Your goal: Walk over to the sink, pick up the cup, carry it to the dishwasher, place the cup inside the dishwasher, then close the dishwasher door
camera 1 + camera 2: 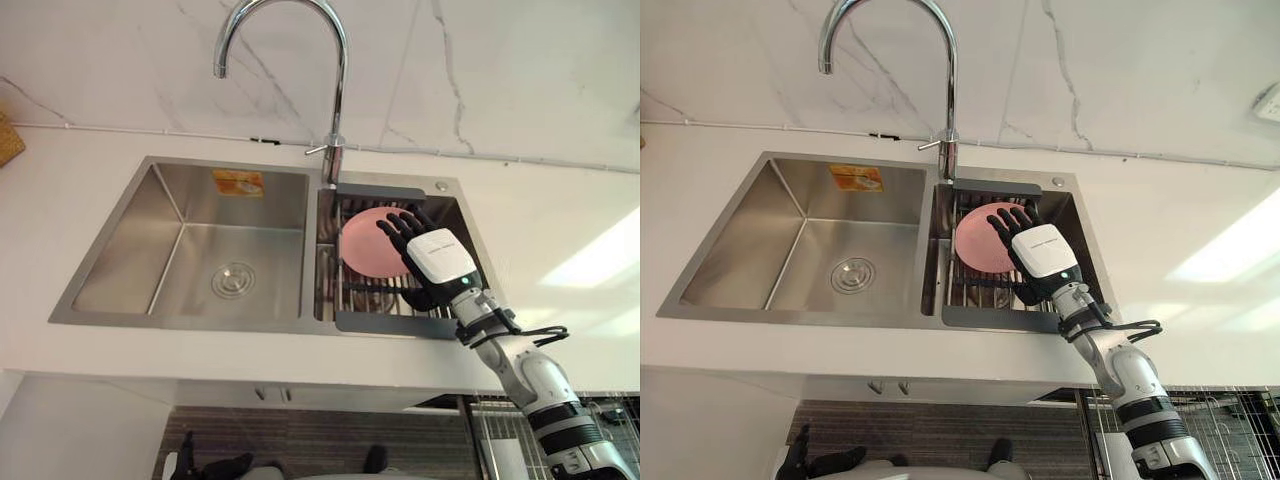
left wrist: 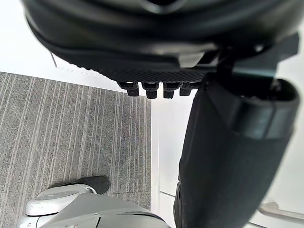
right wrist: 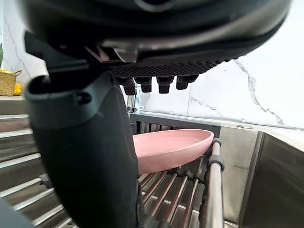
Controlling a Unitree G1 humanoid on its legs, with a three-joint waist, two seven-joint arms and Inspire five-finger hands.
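- the right part of the pink dish (image 1: 362, 240) is covered by my right hand (image 1: 437, 256) in the head views, so i can't see its full outline there.
- low at the near right, under the counter (image 1: 60, 210) edge, a wire grid (image 1: 1230, 425) is cut off by the frame; i can't tell what it belongs to.
- at the far left a woven basket (image 3: 6, 83) is cut by the edge, and what's in it is too small to make out.
- the task's thing reads to me as a shallow dish rather than a tall cup: plain matte pink, round, with a low rim.
- it sits in the right compartment of the steel sink (image 1: 180, 322), on a dark-framed drying rack (image 1: 385, 322) with metal bars, towards the rack's far left, just to the right of the tall curved faucet (image 1: 337, 90).
- in the right wrist view it lies tilted on the bars (image 3: 214, 183), one edge next to the rack's side rail.
- the left basin holds a round drain (image 1: 233, 279).
- my right hand hovers over the rack with its fingers spread wide and straight, reaching across the dish's right edge.
- its fingertips (image 3: 164, 84) stand clear above the dish, and it grips nothing.
- my left hand (image 2: 156, 42) hangs low over grey striped carpet (image 2: 71, 133), fingers relaxed, thumb out, holding nothing.
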